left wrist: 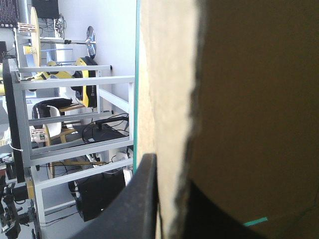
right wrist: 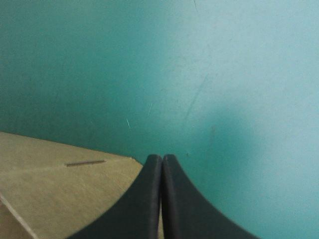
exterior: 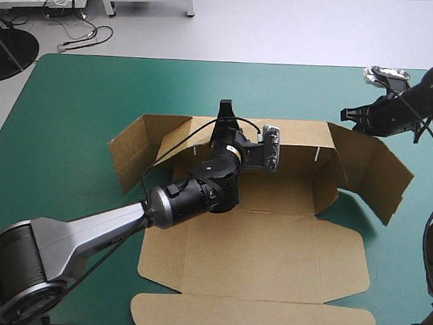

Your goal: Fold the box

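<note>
Brown box (exterior: 270,248) sits mid-table on the teal-green cover (exterior: 79,101), and it's half formed: far wall (exterior: 298,157) standing, both ends swung out at an angle, the rest of the sheet lying flat toward the near edge. Left gripper (exterior: 225,112) is up on the top rim of that far wall, and its wrist view shows the black fingers clamped on the board, one on either side of the sheet. Right gripper (exterior: 350,114) hovers just off the far right corner, by the right flap (exterior: 379,174). Its fingers are pressed together into a point with nothing between them, bare cover ahead, board just beside and under.

Handling, as I read it: light, stiff corrugated board that should hinge only along its creases and may spring back once released. Edges are thin, so pinch a wall's top rim near a corner, or push a flap with the closed tip close to its crease. Squeeze mid-panel and it may buckle; drag it and the whole box could slide on the smooth cover
</note>
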Tool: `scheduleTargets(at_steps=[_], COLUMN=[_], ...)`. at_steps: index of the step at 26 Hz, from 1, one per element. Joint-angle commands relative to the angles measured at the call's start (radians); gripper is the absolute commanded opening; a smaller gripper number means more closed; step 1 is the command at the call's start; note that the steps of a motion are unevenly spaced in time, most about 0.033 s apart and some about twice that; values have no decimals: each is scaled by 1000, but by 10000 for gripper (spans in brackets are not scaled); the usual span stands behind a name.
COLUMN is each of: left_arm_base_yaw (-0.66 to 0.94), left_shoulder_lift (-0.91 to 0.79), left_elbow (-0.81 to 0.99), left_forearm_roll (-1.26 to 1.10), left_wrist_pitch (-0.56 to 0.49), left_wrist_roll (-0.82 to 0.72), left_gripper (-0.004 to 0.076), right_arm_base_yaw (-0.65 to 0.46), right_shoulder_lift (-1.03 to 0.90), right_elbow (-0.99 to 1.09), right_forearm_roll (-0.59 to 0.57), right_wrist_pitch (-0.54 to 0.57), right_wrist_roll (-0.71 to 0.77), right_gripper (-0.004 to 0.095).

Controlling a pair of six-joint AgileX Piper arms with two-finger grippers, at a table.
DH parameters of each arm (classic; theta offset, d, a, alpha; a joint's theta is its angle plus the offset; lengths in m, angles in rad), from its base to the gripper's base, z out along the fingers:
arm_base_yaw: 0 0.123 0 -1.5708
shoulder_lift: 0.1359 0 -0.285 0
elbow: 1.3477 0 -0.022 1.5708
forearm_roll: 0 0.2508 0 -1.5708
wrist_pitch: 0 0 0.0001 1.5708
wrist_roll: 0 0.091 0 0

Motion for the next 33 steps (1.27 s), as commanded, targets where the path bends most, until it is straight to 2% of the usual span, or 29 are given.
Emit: scheduleTargets(at_steps=[1, 5, 9, 18, 19, 22, 27, 33], left_arm_base_yaw=[-6, -6, -6, -6, -6, -6, -6, -6], left_shoulder_lift=[-32, -32, -26, 9, 9, 9, 9, 9], left_elbow=[-7, -7, -7, -7, -7, -7, -7, -7], left_forearm_roll=[-68, -68, -82, -98, -101, -105, -113, -132], left_wrist_pitch=[44, 54, 57, 90, 90, 88, 88, 81], left_wrist_roll=[-6, -3, 21, 28, 26, 21, 21, 21], left_gripper=[-10, -10, -10, -10, -10, -10, -10, -10], right_arm_base_yaw=[1, 1, 1, 1, 1, 1, 1, 1], right_shoulder_lift=[-94, -153, -214, -382, -402, -486, -568, -560], right_elbow=[51, 139, 237, 524, 556, 692, 817, 839], right_forearm_roll=[20, 39, 114, 234, 259, 437, 565, 580], right_wrist_pitch=[4, -50, -121, -331, -351, -434, -456, -428], right_wrist_roll=[-56, -77, -135, -291, -316, -449, -650, -745], right_gripper=[-20, -20, -20, -20, -19, -19, -20, -15])
